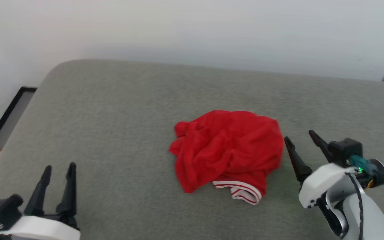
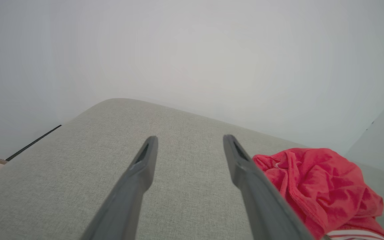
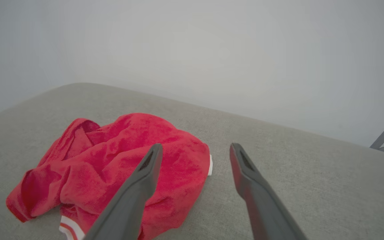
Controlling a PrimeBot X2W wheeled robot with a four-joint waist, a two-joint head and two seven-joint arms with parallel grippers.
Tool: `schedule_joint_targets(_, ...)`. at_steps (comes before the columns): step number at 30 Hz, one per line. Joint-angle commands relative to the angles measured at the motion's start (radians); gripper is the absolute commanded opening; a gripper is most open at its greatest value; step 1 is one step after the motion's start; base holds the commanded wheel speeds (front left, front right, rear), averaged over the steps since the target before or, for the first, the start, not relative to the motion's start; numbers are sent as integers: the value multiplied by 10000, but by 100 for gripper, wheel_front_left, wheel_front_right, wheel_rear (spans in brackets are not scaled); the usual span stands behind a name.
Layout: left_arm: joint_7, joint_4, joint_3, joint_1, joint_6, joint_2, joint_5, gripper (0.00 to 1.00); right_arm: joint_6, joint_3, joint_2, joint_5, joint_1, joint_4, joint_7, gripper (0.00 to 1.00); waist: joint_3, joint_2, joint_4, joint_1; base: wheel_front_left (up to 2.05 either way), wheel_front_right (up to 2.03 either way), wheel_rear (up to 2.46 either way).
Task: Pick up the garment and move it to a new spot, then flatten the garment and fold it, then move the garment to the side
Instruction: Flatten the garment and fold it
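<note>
Head view: the garment [image 1: 227, 150] lay crumpled on the grey cushion [image 1: 112, 110], its striped band at the near edge. My right gripper [image 1: 298, 135] hovered just right of it, fingers spread, holding nothing. My left gripper [image 1: 60, 165], likewise spread and holding nothing, sat well apart at near left. White wall [image 1: 192, 30] ran along the far side.

A grey padded cushion [image 1: 112, 116] is lying under the left gripper [image 1: 60, 165] and right gripper [image 1: 297, 134]; a white wall [image 1: 192, 26] is standing ahead of both.
</note>
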Motion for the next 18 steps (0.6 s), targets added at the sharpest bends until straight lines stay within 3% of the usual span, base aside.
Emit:
schedule_joint_targets(1,11,79,-163,-240,-40,-31,54,100,2,228,-125,106,-289,271,481,100,254,-1,476,0,0,0,0)
schedule_joint_targets(10,-13,300,-798,-900,-76,-249,-116,100,2,1661,-638,398,-1388,1649,3234,100,800,-1,1469,0,0,0,0)
schedule_joint_targets(18,-49,472,-965,-1185,-72,-329,-266,100,3,2645,-766,558,-1974,2627,5106,100,1153,-1,1832,0,0,0,0)
